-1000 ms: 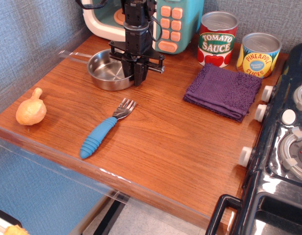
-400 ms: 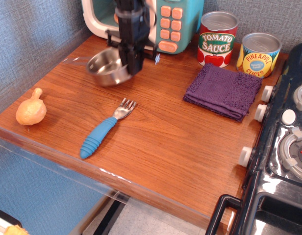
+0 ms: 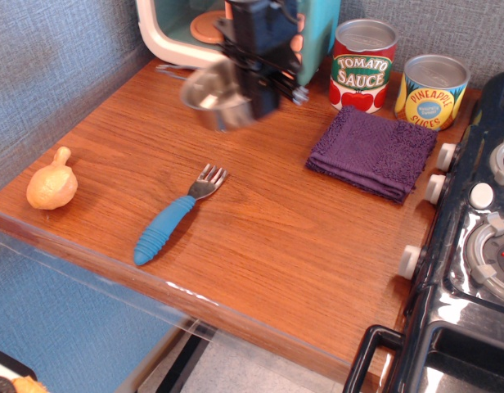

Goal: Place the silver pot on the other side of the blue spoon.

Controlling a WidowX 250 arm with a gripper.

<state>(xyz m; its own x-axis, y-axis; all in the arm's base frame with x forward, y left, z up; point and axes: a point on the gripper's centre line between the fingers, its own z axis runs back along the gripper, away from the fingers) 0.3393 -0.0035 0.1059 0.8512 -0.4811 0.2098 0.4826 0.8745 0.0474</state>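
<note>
The silver pot [image 3: 214,97] is a shallow shiny steel bowl, held in the air above the back of the wooden table, tilted and blurred by motion. My gripper [image 3: 263,97] is shut on the pot's right rim; its black body hangs down from the top of the view. The blue spoon [image 3: 175,216] lies flat near the table's front left, ribbed blue handle toward the front edge, silver tined head pointing back right. The pot is behind and slightly right of the spoon's head, well above the table.
A toy microwave [image 3: 180,29] stands at the back. A tomato sauce can [image 3: 362,65] and a pineapple can [image 3: 431,90] stand back right. A folded purple cloth [image 3: 372,151] lies right of centre. An orange gourd [image 3: 52,183] sits far left. A toy stove [image 3: 473,246] borders the right.
My gripper closed on the pot, lifted it off the table and carried it to the right and upward. The spoon and other things have not moved.
</note>
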